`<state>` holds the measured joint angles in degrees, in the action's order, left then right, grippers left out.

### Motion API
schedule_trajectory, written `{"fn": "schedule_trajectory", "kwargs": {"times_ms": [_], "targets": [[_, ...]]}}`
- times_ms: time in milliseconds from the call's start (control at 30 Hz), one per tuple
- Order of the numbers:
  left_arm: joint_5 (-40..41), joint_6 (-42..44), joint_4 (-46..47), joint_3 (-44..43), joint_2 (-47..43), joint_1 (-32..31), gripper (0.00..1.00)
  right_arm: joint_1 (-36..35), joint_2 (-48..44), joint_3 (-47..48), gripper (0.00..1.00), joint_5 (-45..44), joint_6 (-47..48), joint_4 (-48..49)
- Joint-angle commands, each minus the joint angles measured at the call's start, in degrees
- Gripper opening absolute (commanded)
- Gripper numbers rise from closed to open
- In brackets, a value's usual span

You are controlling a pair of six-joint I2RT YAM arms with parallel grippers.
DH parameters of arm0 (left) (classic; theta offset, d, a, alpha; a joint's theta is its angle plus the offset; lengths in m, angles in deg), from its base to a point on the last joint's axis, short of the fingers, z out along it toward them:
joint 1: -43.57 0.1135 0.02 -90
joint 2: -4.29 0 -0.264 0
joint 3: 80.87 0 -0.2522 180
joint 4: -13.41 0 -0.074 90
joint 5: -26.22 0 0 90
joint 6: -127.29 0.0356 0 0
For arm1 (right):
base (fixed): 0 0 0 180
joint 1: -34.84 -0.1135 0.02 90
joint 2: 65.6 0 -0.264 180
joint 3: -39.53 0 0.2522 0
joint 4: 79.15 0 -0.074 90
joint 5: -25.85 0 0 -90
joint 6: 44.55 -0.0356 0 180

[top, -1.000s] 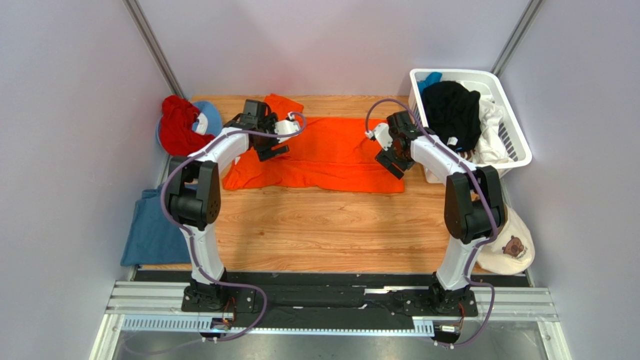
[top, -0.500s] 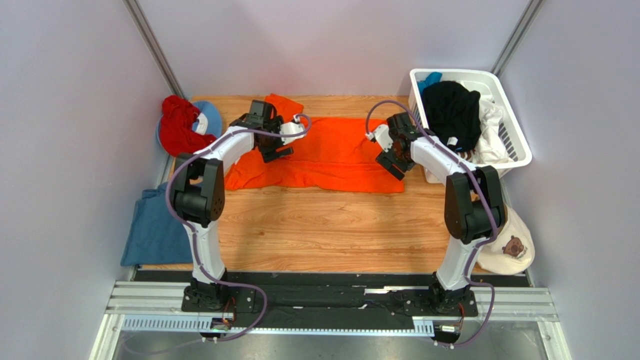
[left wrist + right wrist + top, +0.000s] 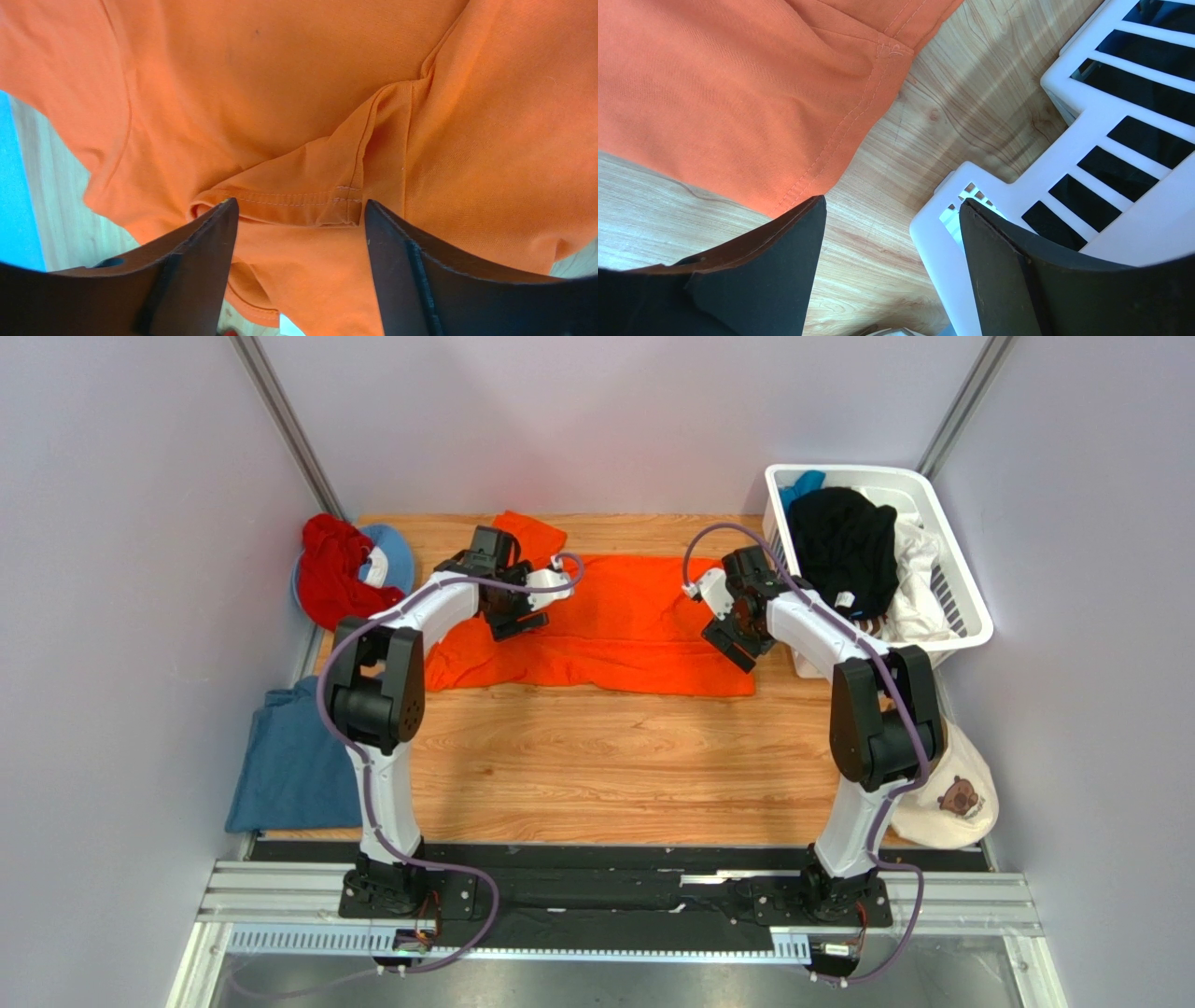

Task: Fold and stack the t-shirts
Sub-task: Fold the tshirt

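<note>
At the far right corner of the wooden table [image 3: 603, 756], a white slatted laundry basket [image 3: 958, 595]; hanging off the right edge toward the near corner, a beige bear-face cap [image 3: 954, 791].

On the table [image 3: 603, 770], the spread t-shirt [image 3: 631, 623] lies at 12 o'clock from the middle. The laundry basket [image 3: 968, 602] stands at 2 o'clock, with a heap of clothes [image 3: 842, 539] in it. A crumpled garment [image 3: 330, 567] lies at 10 o'clock. A second t-shirt [image 3: 288, 763] is beside the left edge at 8 o'clock, and the cap [image 3: 954, 798] is at the right edge at 4 o'clock. The left gripper [image 3: 298, 213] is above the spread t-shirt's left sleeve. The right gripper [image 3: 892, 210] is above the table, between the shirt's right hem and the basket.
</note>
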<state>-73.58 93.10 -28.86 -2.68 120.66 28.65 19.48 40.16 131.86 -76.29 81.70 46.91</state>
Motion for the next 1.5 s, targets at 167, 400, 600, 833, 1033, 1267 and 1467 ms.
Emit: {"fn": "schedule_trajectory", "kwargs": {"times_ms": [167,400,600,833,1033,1267,1467], "targets": [[-0.1,0.9,0.0,-3.0,1.6,-0.1,0.46,-0.3,-1.9,-0.2,0.74,-0.4,-0.6,0.8],[0.1,0.3,0.7,-4.8,2.7,-0.2,0.0,-0.4,-2.0,-1.0,0.73,-0.2,-0.7,0.9],[0.3,-0.1,1.0,-8.7,4.9,-1.1,0.0,-0.4,-2.3,-1.0,0.73,-0.4,-0.8,0.5],[4.0,-0.7,3.3,-13.5,8.3,-2.3,0.13,-0.4,-2.7,-0.9,0.73,-0.5,-1.2,0.2],[7.9,-1.8,8.7,-12.6,9.0,-2.5,0.61,-0.4,-2.7,-0.7,0.73,-0.5,-1.4,0.1],[11.5,-0.4,16.3,-4.2,3.2,-2.5,0.77,-0.6,-2.5,0.3,0.73,-0.1,-1.9,-0.1],[10.6,0.3,17.3,5.5,-4.9,-2.3,0.77,-0.8,-3.4,0.4,0.75,0.4,-2.1,-0.1]]}}
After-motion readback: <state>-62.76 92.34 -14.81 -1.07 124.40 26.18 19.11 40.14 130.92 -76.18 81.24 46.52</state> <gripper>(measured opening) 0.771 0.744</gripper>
